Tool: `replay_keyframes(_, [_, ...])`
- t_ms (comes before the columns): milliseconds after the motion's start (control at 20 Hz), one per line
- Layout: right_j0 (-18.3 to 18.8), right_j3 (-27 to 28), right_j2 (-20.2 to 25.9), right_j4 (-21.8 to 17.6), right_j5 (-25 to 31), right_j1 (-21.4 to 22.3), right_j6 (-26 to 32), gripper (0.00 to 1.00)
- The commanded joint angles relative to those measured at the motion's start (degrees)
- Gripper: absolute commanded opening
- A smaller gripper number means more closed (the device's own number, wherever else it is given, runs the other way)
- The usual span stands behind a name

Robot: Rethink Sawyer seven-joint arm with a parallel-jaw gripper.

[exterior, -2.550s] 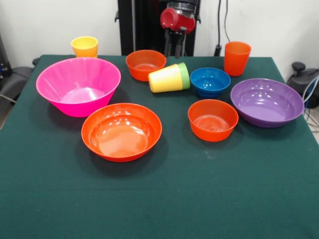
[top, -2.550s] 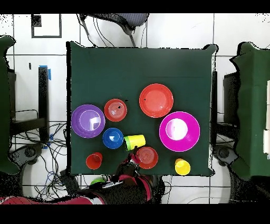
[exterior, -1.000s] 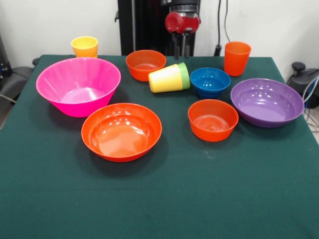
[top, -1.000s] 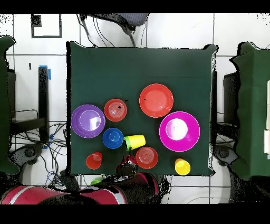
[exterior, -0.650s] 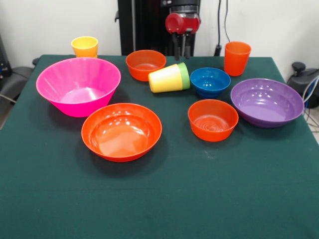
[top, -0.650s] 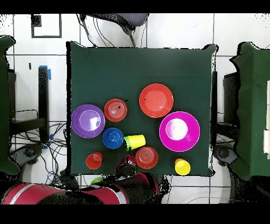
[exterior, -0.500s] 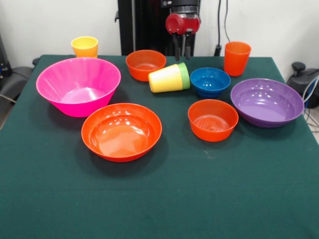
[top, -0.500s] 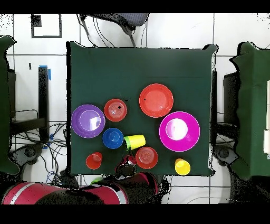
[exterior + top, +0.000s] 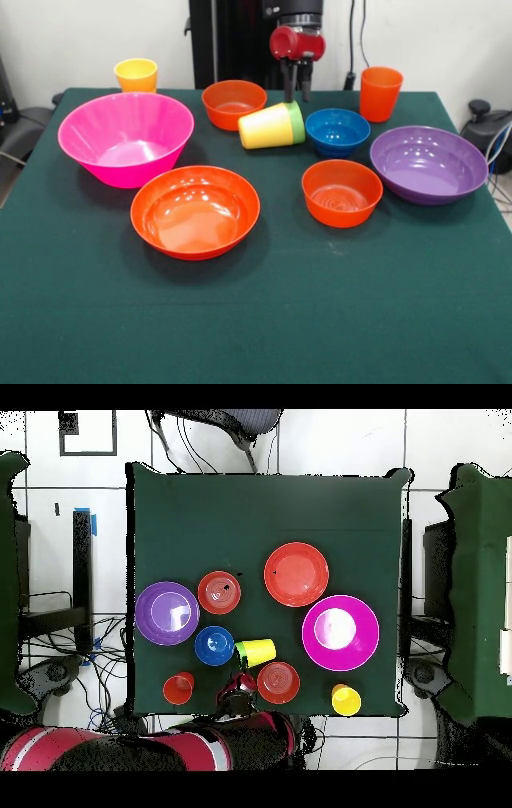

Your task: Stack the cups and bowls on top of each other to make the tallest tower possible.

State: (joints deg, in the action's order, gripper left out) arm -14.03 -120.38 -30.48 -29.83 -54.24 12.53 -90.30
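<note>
**Cups and bowls spread on a green table, claw hanging at the far edge**

No brand, label or writing is readable on any piece.

Front view: the claw (image 9: 295, 86) hangs from a red and black arm, its two dark fingers (image 9: 286, 82) apart and empty, just behind a yellow cup (image 9: 266, 127) lying on its side. A light green cup (image 9: 297, 121) is nested with the yellow cup, and only its rim end shows. Beside them to the right sits a small blue bowl (image 9: 337, 130), with a tall orange cup (image 9: 379, 93) upright behind it. A small orange bowl (image 9: 234, 103) is left of the claw.

A second yellow cup (image 9: 136, 75) stands at the far left corner, behind a big pink bowl (image 9: 126, 137). In front are a wide orange bowl (image 9: 195, 210) and another small orange bowl (image 9: 342, 192). A wide purple bowl (image 9: 428, 164) sits at the right.

Everything rests on the table (image 9: 320, 320), and the bowls all stand apart.
</note>
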Motion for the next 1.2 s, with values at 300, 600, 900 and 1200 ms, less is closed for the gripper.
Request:
replay_keyframes(300, [-3.35,4.82,0.36,9.53,-5.20,-5.22,-1.47,1.00])
replay_keyframes(600, [-4.93,5.02,-1.65,11.84,-5.15,-6.03,-1.25,1.00])
replay_keyframes(900, [-6.24,6.61,-3.26,14.33,-2.45,-8.72,-1.00,1.00])
replay_keyframes(1200, [-7.72,8.94,-1.99,14.23,3.51,-11.57,-1.25,1.00])
